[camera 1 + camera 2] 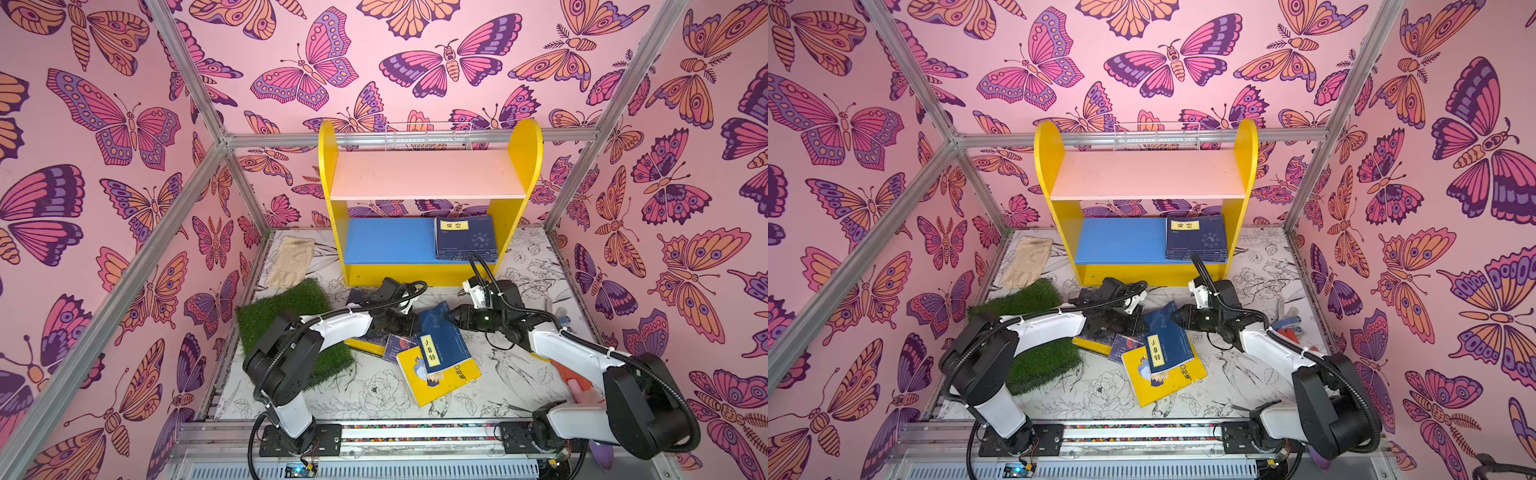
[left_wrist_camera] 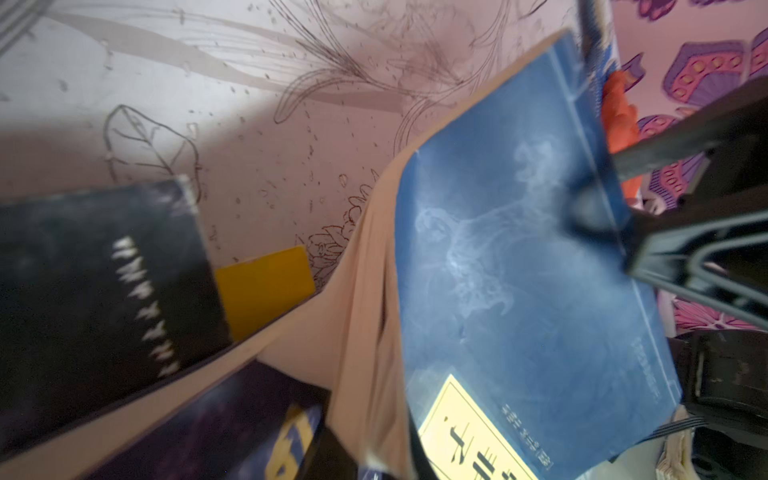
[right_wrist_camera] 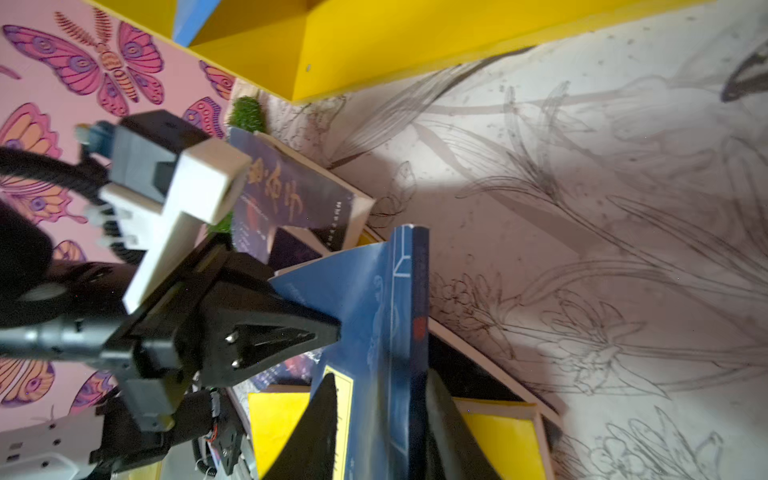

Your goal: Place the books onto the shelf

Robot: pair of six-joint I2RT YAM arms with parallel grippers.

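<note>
The shelf (image 1: 328,166) stands at the back, with a stack of navy books (image 1: 465,239) (image 1: 1196,237) on the right of its blue lower board (image 1: 386,241). In front of it, more books lie in a loose pile, with a yellow one (image 1: 440,382) (image 1: 1163,380) nearest. A blue book with a yellow label (image 1: 440,332) (image 2: 519,270) (image 3: 374,299) is tilted up off the pile. My left gripper (image 1: 413,322) (image 2: 378,465) is shut on its page edge. My right gripper (image 1: 451,313) (image 3: 381,374) is closing across its spine end.
A green turf square (image 1: 291,320) lies left of the pile, under the left arm, and a beige glove (image 1: 291,259) lies behind it. A white wire basket (image 1: 428,135) hangs behind the shelf top. An orange-handled tool (image 1: 575,380) lies at the right.
</note>
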